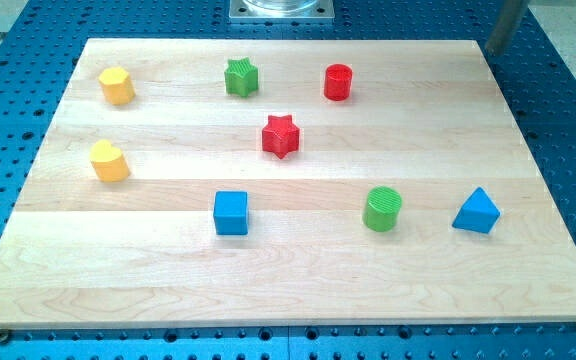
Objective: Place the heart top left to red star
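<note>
8 blocks are sitting on the wooden board, and none is touching another. Lying at the view's left is the yellow heart, well apart from the red star, which is resting near the board's middle. A yellow hexagon-like block is sitting above the heart, a green star is standing up and to the left of the red star, and a red cylinder is standing up and to its right. Along the lower row are lying a blue cube, a green cylinder and a blue triangle.

A grey shaft is entering at the view's top right corner, and my tip is hovering at the board's far right edge, touching nothing and carrying nothing, far from every block.

Judging by this, the task is only beginning: the heart is waiting unmoved. The next move is calling for my tip travelling across to the heart's left side, slightly below it, then pushing it rightward and a little upward. The green star is already occupying part of the space up and left of the red star, so the heart is needing to stop short, between the 2, without knocking either.
</note>
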